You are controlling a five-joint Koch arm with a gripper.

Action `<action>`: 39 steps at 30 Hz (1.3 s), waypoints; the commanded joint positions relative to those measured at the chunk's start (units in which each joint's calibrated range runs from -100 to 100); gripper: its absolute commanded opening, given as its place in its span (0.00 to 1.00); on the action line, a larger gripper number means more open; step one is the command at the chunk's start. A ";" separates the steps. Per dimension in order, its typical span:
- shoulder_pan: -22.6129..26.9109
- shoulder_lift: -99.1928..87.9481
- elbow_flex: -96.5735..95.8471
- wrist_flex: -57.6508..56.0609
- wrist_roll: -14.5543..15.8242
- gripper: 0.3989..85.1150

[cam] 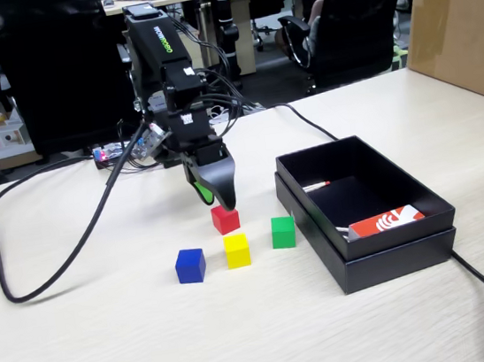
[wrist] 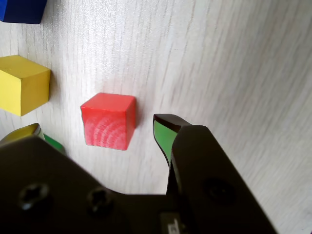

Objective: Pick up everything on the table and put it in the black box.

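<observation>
Red cube [wrist: 108, 120] sits on the table [cam: 111, 341] between the spread, empty jaws of the gripper [wrist: 97, 129]; yellow cube [cam: 237, 249] near, black box [cam: 386, 256] well apart.

The red cube [wrist: 108, 120] sits between the gripper's [wrist: 95, 127] spread jaws, with the yellow cube [wrist: 22, 84] just beyond its left jaw.
</observation>
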 commanded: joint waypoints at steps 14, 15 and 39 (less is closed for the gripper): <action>0.00 2.41 13.73 -6.98 3.52 0.16; 0.34 -0.69 15.36 -8.44 3.76 0.16; 16.85 35.57 66.77 -24.60 13.77 0.16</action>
